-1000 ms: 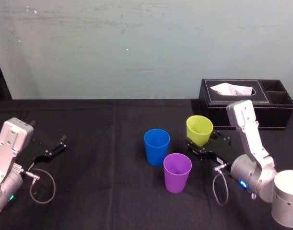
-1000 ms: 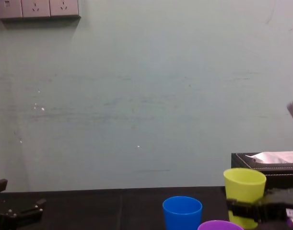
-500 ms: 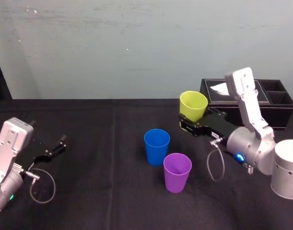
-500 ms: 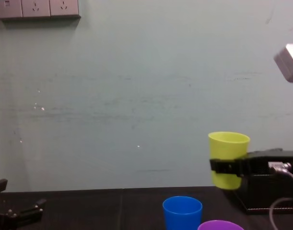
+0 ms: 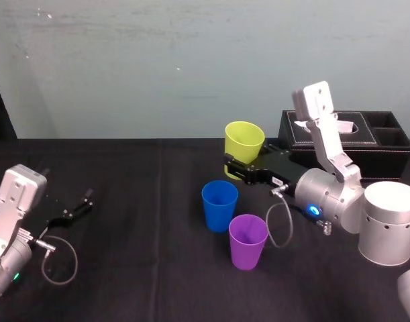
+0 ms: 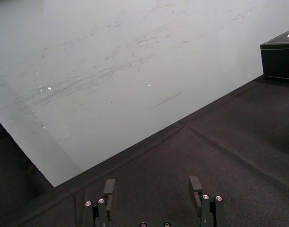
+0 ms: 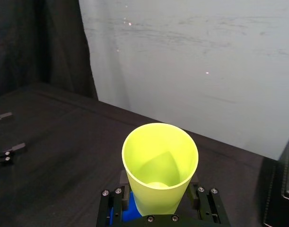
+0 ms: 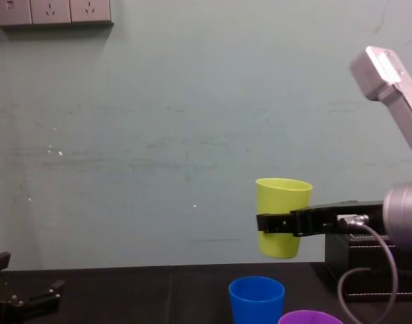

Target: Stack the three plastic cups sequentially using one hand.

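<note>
The yellow-green cup (image 5: 244,144) hangs upright in the air, clear of the black table (image 5: 137,201), pinched around its lower half by the right gripper (image 5: 237,168). The gripper's 2 black fingers (image 7: 113,202) press on opposite sides of the cup wall, and the silver-grey arm behind them reaches in from the right with its blue ring light glowing. From the chest camera the cup's base sits above the rim of the blue cup (image 8: 256,297) and slightly to its right, the 2 apart. In the right wrist view a patch of blue shows just beneath the held cup.

The blue cup stands upright near the table's middle. The purple cup (image 5: 247,240) stands just beside it, nearer the robot and to its right. A black tissue box (image 5: 386,151) sits at the far right.

The left gripper (image 6: 152,187) is parked low over the table at the left, its 2 fingers spread with nothing between them.
</note>
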Tool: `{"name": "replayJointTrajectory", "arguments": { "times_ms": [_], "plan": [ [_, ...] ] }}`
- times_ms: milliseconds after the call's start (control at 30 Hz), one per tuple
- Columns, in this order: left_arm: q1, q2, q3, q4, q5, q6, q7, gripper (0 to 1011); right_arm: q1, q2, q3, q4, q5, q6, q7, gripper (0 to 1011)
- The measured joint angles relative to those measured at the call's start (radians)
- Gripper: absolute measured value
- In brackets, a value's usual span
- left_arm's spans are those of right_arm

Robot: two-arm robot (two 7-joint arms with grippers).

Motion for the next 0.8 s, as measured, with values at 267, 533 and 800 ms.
{"name": "replayJointTrajectory", "arguments": {
  "times_ms": [267, 533, 800],
  "plan": [
    [0.000, 0.000, 0.000, 0.000, 0.000, 0.000, 0.000, 1000, 0.022, -0.006, -0.036, 0.023, 0.014, 0.022, 0.003, 707],
    [0.000, 0.000, 0.000, 0.000, 0.000, 0.000, 0.000, 1000, 0.024, 0.001, -0.060, 0.027, 0.017, 0.026, 0.000, 707],
    [0.000, 0.000, 0.000, 0.000, 0.000, 0.000, 0.000, 1000, 0.027, 0.009, -0.074, 0.034, 0.012, 0.022, -0.002, 707]
  ]
}}
